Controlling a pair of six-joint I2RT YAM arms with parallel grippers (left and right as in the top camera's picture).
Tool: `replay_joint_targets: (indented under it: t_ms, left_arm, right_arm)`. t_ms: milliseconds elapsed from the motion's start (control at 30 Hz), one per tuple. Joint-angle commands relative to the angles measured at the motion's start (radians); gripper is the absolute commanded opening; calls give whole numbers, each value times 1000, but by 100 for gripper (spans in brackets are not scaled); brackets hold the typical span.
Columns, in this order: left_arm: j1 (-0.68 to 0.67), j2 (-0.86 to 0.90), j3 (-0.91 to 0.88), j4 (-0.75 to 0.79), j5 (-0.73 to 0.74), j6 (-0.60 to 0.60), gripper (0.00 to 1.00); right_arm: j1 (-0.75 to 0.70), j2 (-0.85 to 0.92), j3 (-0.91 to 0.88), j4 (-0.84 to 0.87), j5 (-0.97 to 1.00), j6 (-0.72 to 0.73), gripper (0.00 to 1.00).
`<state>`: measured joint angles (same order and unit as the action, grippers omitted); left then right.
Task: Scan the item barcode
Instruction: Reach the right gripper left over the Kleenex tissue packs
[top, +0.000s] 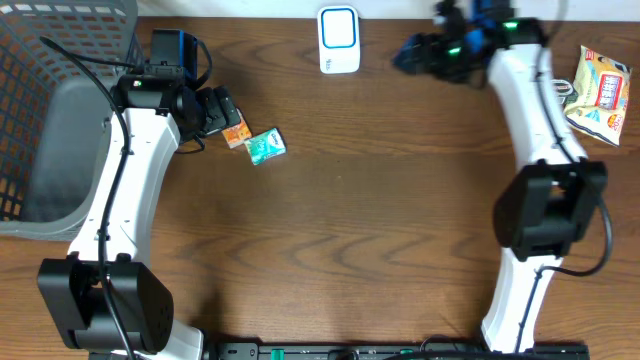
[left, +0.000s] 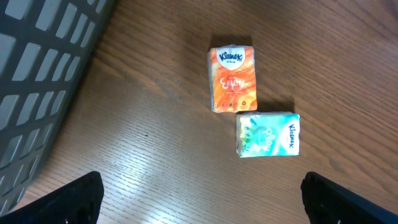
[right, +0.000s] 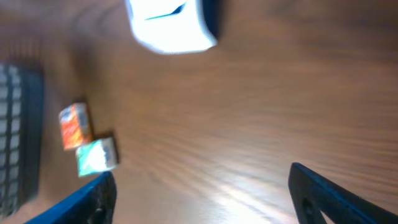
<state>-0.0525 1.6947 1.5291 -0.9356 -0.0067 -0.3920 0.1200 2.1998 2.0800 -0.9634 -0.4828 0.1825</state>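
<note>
At 10 o'clock on the tabletop (top: 380, 220) overhead, two packs: one orange tissue pack (left: 232, 79), long axis 12-to-6 in the left wrist view, logo toward 12; one green tissue pack (left: 268, 134) just beside at 5, lying 9-to-3, logo toward 3. Released and empty: left claw (left: 200, 193) beside them, right claw (right: 202, 183) near the one white scanner (top: 339, 40) at 12.

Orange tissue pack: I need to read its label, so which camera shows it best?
The left wrist view: the orange tissue pack lies close and sharp there, and its brand name is readable. The overhead view shows it only as a tiny patch. The right wrist view shows it small and blurred.
</note>
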Motion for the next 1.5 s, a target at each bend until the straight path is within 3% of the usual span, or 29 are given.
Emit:
replay_joint_targets:
  t_ms: [0,167,300,600,767,1467]
  left_arm:
    - [3,5,4,-3,-13,6,100]
    - [3,5,4,-3,-13,6,100]
    - [3,5,4,-3,-13,6,100]
    - [3,5,4,-3,-13,6,100]
    - [3,5,4,-3,-13,6,100]
    - [3,5,4,-3,-13,6,100]
  right_arm:
    - [98,35,-1,-6,17,3,81]
    - [237,90,-1,-1,116,3,87]
    - [323,121,-1,40,144,3,99]
    - [449,129,-1,141,193,3,99]
    - [483,142,-1,133,377,4,99]
    - [462,150,-2,73,380,30,99]
